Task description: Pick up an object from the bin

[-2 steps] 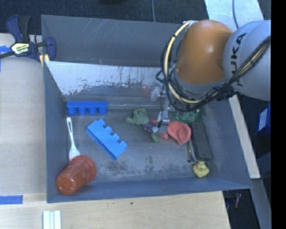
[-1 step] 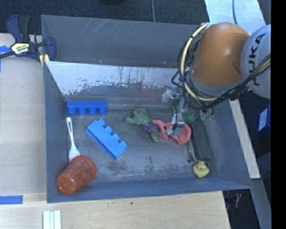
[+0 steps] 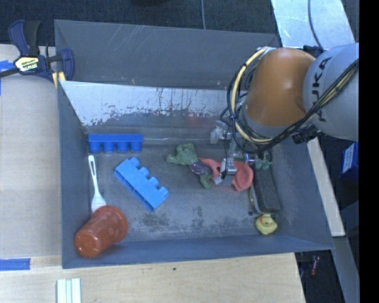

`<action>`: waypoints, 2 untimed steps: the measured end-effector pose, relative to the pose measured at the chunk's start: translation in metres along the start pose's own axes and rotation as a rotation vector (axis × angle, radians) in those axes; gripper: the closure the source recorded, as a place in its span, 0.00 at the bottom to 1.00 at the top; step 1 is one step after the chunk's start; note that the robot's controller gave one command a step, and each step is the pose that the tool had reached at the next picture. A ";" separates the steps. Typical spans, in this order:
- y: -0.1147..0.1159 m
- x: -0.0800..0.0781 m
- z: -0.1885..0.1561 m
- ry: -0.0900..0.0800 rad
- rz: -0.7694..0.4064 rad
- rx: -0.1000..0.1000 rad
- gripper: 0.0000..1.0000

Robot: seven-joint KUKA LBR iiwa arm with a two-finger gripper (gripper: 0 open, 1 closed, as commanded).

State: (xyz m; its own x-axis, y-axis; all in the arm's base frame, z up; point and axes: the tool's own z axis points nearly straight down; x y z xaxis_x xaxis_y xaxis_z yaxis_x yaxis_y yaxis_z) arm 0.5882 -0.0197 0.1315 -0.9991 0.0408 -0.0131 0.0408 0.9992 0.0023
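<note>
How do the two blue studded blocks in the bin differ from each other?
The blue block at the back wall lies straight along that wall; the blue block on the open floor lies diagonally. The first looks darker, the second lighter and larger. Both are blue with a row of studs.

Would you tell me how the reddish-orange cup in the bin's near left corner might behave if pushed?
The cup lies on its side and looks round, so a sideways nudge would probably roll it. The bin's front wall is close and may stop it soon. It looks like hollow plastic, so likely light and stiff.
</note>
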 end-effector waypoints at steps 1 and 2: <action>-0.011 0.005 0.036 0.001 0.148 0.000 0.00; -0.017 0.010 0.060 0.003 0.151 0.000 1.00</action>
State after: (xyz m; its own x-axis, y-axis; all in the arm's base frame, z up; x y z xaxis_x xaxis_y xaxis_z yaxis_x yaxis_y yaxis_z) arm 0.5782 -0.0363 0.0713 -0.9816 0.1907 -0.0097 0.1907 0.9816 0.0041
